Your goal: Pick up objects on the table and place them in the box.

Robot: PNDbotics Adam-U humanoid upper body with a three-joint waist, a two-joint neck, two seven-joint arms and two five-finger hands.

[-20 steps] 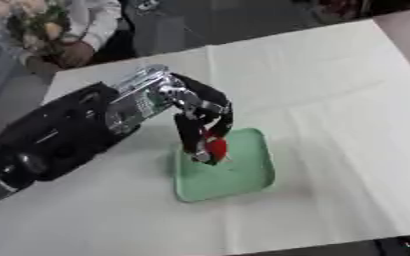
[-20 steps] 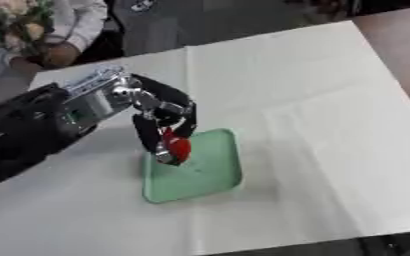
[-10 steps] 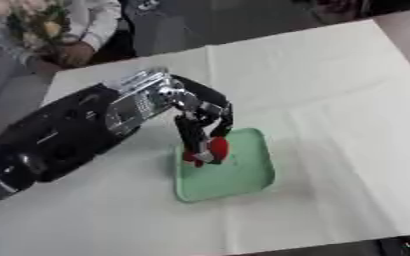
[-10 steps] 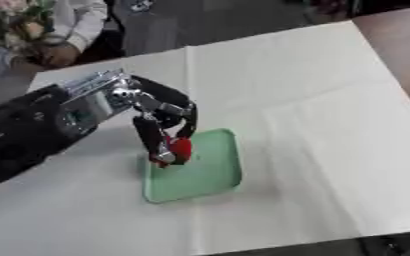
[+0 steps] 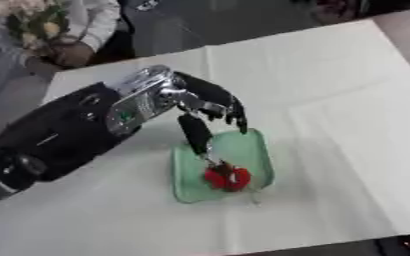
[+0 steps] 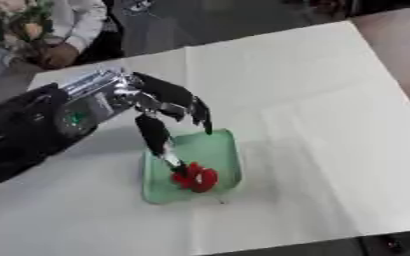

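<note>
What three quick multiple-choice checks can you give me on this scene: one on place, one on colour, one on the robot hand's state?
1. Where does the red object lie?
A. In the green tray
B. On the bare cloth
C. In the robot hand's curled fingers

2. What colour is the tray?
A. Blue
B. Light green
C. Yellow

3. How is the left robot hand?
A. Shut into a fist
B. Open above the tray
C. Flat on the cloth

Answers: 1 A, the object rests on the tray's floor at its near end. 2 B, its rim and floor are pale green. 3 B, its fingers are spread and point down over the tray.

Matt white cloth (image 5: 331,90), opaque green tray (image 5: 252,145)
</note>
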